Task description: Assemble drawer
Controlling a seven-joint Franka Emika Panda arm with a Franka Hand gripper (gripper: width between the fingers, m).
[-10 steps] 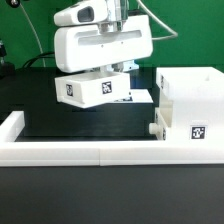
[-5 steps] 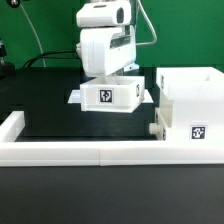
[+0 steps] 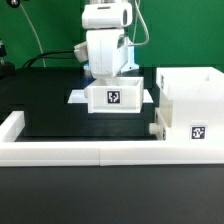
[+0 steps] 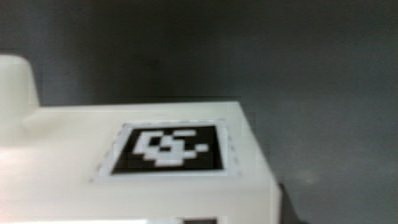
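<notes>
My gripper point(image 3: 110, 80) is shut on a small white tray point(image 3: 112, 98) and holds it level over the middle of the black table. The tray's tag faces the exterior camera, and the tray hides my fingertips. In the wrist view the tray's white face and tag point(image 4: 169, 148) fill the lower part, with a rounded white part point(image 4: 15, 88) beside them; no fingers show clearly. The tall white box housing point(image 3: 190, 95) stands at the exterior view's right. It bears a tag, and a knobbed tray front point(image 3: 153, 128) shows at its lower side.
The marker board point(image 3: 76, 97) lies flat behind and under the held tray. A long low white wall point(image 3: 80, 152) edges the front of the black table, with a raised end point(image 3: 10, 125) at the exterior view's left.
The gripper has turned the held tray about an upright axis, tag now square to the exterior camera. It has shifted a little toward the exterior view's right.
</notes>
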